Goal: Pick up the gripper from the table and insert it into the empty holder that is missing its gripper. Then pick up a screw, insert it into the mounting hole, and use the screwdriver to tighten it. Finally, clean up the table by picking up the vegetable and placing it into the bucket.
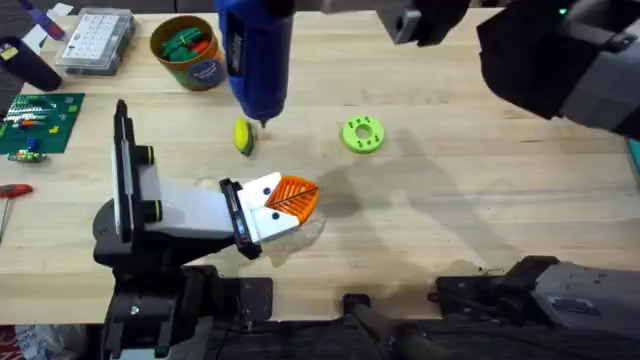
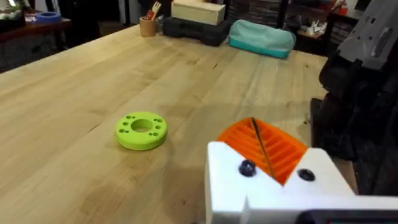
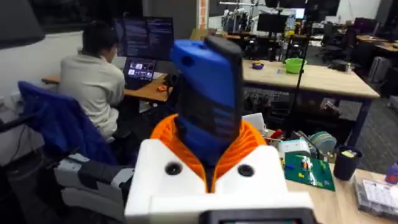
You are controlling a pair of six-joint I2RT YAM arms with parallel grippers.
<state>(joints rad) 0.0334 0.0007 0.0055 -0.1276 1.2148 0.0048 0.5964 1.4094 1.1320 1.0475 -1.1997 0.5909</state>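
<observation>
Screwdriver [image 1: 256, 55], upper end cut off, is clenched in the right pincer [image 3: 208, 163]; left pincer seemingly shut, empty.

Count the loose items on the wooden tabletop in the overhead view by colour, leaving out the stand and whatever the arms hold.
Green: 2, lime-green ring with holes, green circuit board
Yellow: 1, small yellow oblong toy vegetable
Orange-brown: 1, round cup
Clear: 1, plastic compartment box
Red: 1, screwdriver
Black: 1, cup
Purple: 1, bottle
Total: at least 8

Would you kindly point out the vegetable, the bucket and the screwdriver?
vegetable [image 1: 243, 137], overhead view, its yellow body.
bucket [image 1: 205, 72], overhead view, its labelled side wall.
screwdriver [image 1: 255, 55], overhead view, its blue barrel.
</observation>
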